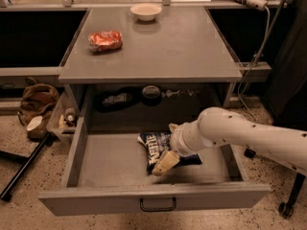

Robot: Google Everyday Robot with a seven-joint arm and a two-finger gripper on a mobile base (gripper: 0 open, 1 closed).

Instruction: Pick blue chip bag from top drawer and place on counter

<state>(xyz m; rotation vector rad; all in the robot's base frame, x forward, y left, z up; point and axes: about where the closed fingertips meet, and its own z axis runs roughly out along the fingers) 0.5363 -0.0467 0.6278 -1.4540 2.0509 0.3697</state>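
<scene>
Speckled stone floor, dim room, grey drawer cabinet at centre. Left of the cabinet, off the counter's left edge: a brown cloth bag (37, 98) on the floor, a black stand leg (25, 170) and a small bin of cups (63, 120); none of them is in the work path. On the counter (187, 51), near its left edge and toward the back, lies an orange-red snack bag (105, 40), which is not the target. A white bowl (146, 11) sits at the back edge, about mid-width. Below the front edge the top drawer (110, 169) is pulled fully out, with its pull handle (158, 205) on the front panel. Dark clutter (117, 99) sits deep in the cabinet opening behind it. The blue chip bag (154, 145) lies flat on the drawer floor, right of centre, white lettering up. The gripper (165, 161) is down on the bag's near right part, touching it. It is still open and has not yet clamped the bag. The white arm (249, 135) reaches in from beyond the counter's right edge, low over the drawer's right wall. Judged step: the grasp in the drawer, with the lift not begun. The next move calls for a firm hold on the slick, crumply bag, then a rise clear of the counter's front edge before swinging in over the top. The front and right parts of the counter are the natural drop spot. Hazards are the front edge overhanging the drawer's rear and the cable (263, 42) by the right rear corner.
</scene>
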